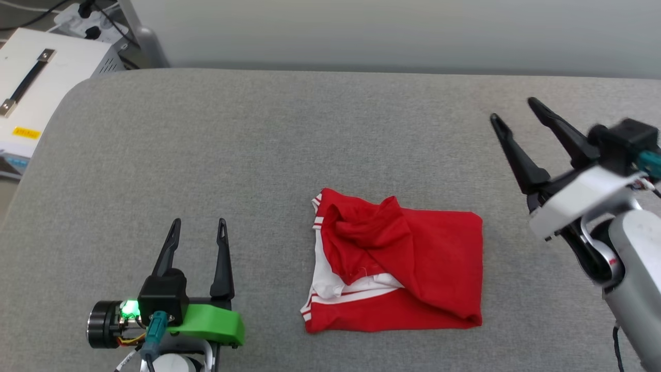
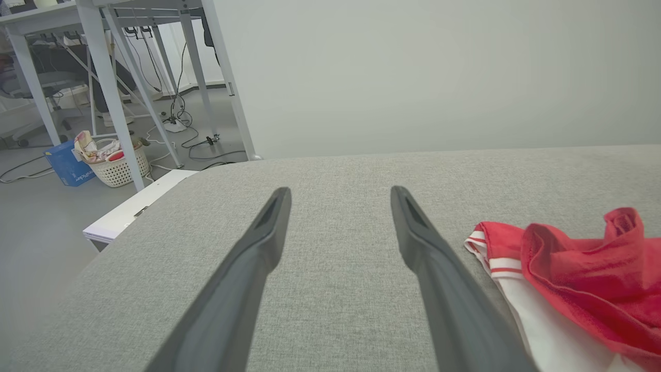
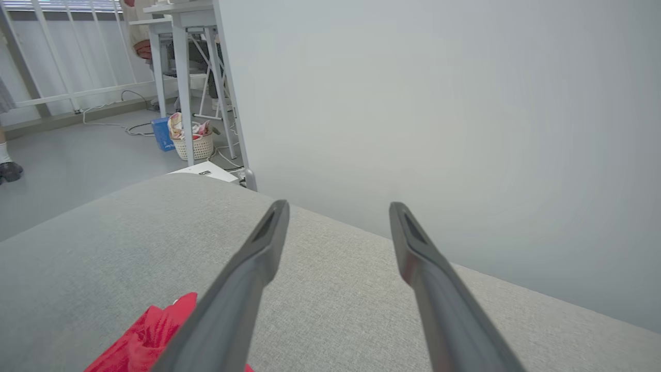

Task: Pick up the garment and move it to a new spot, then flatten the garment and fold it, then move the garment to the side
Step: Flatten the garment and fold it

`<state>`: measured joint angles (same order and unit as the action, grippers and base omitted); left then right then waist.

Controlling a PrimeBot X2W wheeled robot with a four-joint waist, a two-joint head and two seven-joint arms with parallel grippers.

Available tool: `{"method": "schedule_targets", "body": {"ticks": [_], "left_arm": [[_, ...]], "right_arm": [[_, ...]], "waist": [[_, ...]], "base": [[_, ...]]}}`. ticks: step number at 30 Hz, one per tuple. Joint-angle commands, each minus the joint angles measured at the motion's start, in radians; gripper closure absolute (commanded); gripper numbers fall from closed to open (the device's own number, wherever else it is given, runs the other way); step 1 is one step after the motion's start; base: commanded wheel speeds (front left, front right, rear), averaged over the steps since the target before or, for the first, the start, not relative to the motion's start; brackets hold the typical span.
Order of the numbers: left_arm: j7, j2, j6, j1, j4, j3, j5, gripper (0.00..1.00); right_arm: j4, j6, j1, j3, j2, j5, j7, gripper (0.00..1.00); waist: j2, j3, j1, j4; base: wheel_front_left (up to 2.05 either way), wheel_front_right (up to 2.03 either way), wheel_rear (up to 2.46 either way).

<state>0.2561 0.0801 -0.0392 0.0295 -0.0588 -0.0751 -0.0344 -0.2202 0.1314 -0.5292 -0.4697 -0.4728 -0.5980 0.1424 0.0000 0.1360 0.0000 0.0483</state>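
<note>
Left gripper [image 1: 199, 227] is held well above the grey padded surface [image 1: 289, 144], fingers spread wide, nothing between them. Just off to its right lies the garment [image 1: 413, 268], a roughly folded red bundle. Its white sleeve and striped trim show on the edge nearest that gripper, with a rumpled hump on top. Further right, apart from the cloth, the right gripper [image 1: 515, 111] leans leftward, jaws wide apart and empty. The garment sits off to its lower left.

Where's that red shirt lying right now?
In the head view the garment lies folded on the grey surface, between the left gripper and the right gripper, touching neither.
</note>
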Motion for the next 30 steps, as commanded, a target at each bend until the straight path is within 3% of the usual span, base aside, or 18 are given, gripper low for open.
{"method": "schedule_targets", "body": {"ticks": [1,9,13,20,30], "left_arm": [[0.006,0.008,0.003,-0.016,0.004,0.004,0.005,0.00],[0.006,0.005,0.005,-0.037,0.028,0.003,0.005,0.00],[0.006,0.007,0.006,-0.049,0.034,0.002,0.006,0.00],[0.006,0.012,0.013,-0.078,0.038,0.003,0.004,0.00],[0.006,0.013,0.015,-0.094,0.033,-0.002,0.004,0.00]], "right_arm": [[0.003,-0.001,0.039,0.035,0.019,0.028,0.028,0.00],[0.086,-0.001,0.266,0.303,0.136,0.210,0.111,0.00],[0.142,-0.001,0.372,0.389,0.210,0.272,0.118,0.00],[0.231,-0.001,0.516,0.453,0.310,0.336,0.119,0.00],[0.232,-0.001,0.619,0.454,0.345,0.371,0.119,0.00]], "waist": [[0.0000,-0.023,0.0000,-0.023],[0.0000,-0.050,0.0000,-0.041],[0.0000,-0.059,0.0000,-0.045],[0.0000,-0.069,0.0000,-0.043],[0.0000,-0.072,0.0000,-0.035]], "base": [[0.00,0.00,0.00],[0.00,0.00,0.00],[0.00,0.00,0.00],[0.00,0.00,0.00],[0.00,0.00,0.00]]}}
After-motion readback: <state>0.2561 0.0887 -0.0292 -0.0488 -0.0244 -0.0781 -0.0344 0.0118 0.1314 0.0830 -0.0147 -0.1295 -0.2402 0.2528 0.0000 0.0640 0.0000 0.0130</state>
